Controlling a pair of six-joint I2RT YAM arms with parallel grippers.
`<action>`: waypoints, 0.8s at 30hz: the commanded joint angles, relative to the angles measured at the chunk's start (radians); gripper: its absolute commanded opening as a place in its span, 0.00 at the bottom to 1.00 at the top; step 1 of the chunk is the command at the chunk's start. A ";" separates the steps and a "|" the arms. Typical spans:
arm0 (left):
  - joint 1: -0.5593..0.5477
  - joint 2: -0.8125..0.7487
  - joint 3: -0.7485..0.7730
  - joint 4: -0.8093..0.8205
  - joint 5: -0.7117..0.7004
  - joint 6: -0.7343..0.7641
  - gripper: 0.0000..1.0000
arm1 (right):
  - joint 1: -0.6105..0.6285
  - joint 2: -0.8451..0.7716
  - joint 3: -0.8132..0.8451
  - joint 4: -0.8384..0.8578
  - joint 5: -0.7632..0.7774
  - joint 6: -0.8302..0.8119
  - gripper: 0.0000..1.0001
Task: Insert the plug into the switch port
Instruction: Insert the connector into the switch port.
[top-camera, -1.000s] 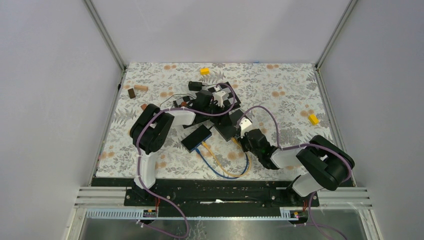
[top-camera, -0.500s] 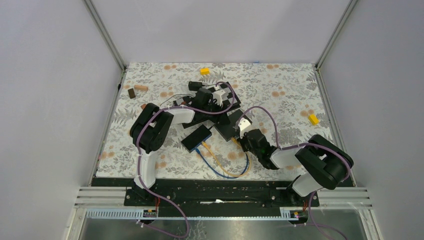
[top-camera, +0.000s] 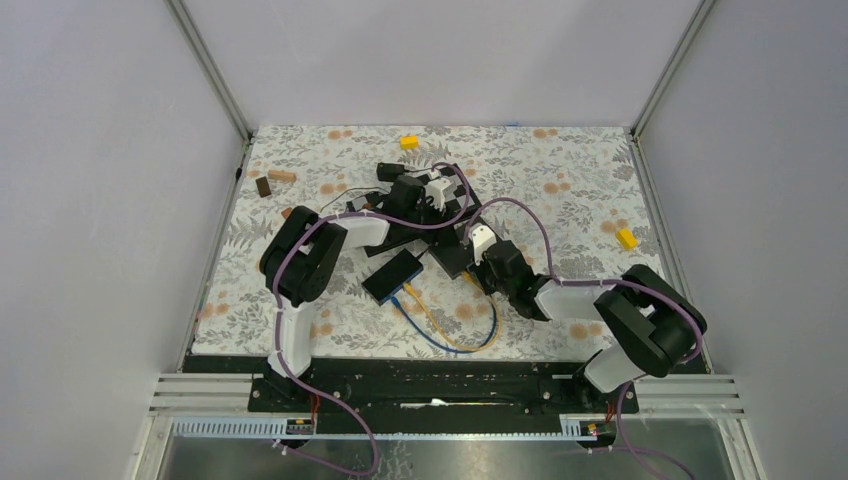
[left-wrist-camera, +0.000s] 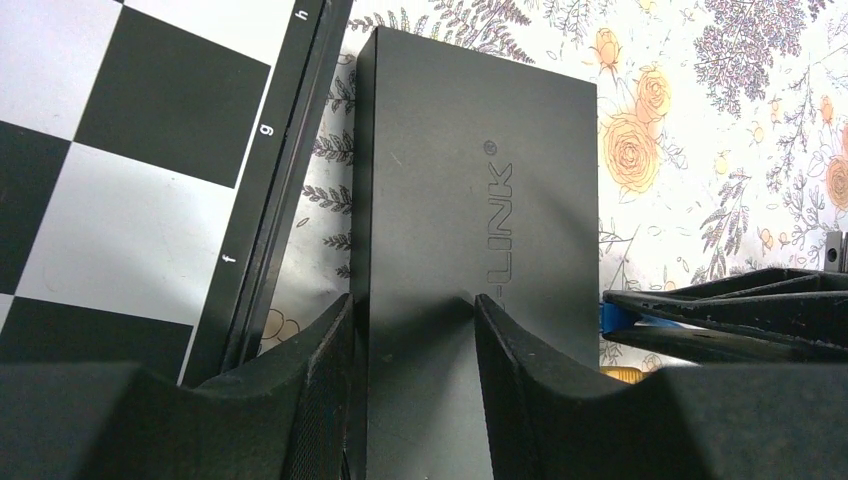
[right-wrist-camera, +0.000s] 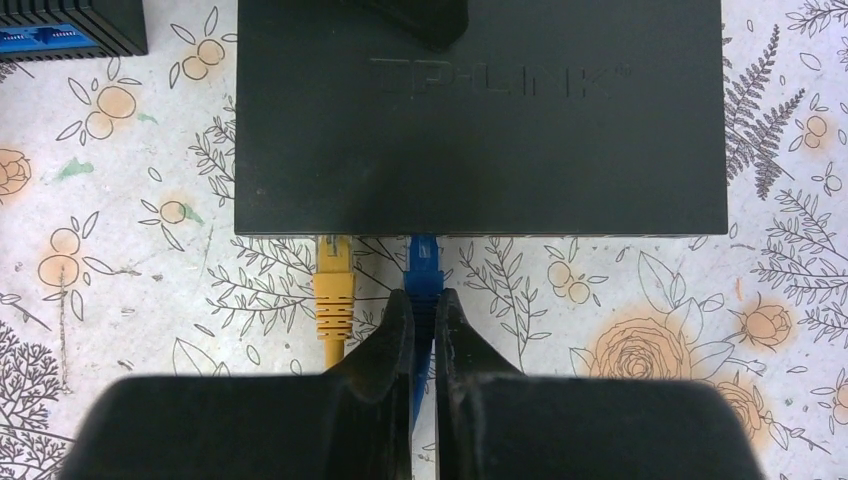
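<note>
A black TP-Link switch (top-camera: 452, 258) (left-wrist-camera: 470, 180) (right-wrist-camera: 480, 130) lies flat on the flowered table. My right gripper (right-wrist-camera: 421, 300) (top-camera: 475, 268) is shut on the blue plug (right-wrist-camera: 424, 265), whose tip sits at the switch's near edge, beside a yellow plug (right-wrist-camera: 333, 285) that is in a port. I cannot see how deep the blue plug is. My left gripper (left-wrist-camera: 410, 300) clamps the switch's far end, one finger against its side wall, the other on its top face. One of the left fingers (right-wrist-camera: 420, 20) shows on the switch in the right wrist view.
A second black switch (top-camera: 392, 276) (right-wrist-camera: 65, 25) with blue ports lies to the left. Blue and yellow cables (top-camera: 450, 335) loop toward the near edge. A chessboard (left-wrist-camera: 130, 180) lies beside the held switch. Yellow blocks (top-camera: 409, 142) (top-camera: 626, 238) and a wooden block (top-camera: 283, 176) are scattered around.
My right gripper has moved slightly toward the switch with the blue plug. The left jaws have narrowed onto the switch.
</note>
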 joint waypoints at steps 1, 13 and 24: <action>-0.121 0.077 -0.058 -0.224 0.213 -0.017 0.46 | -0.030 -0.006 0.130 0.282 0.023 -0.012 0.00; -0.135 0.077 -0.055 -0.224 0.217 -0.011 0.47 | -0.032 0.130 0.020 0.412 0.044 -0.001 0.00; -0.145 0.080 -0.062 -0.225 0.213 -0.006 0.46 | -0.034 -0.119 0.179 0.290 0.001 -0.044 0.00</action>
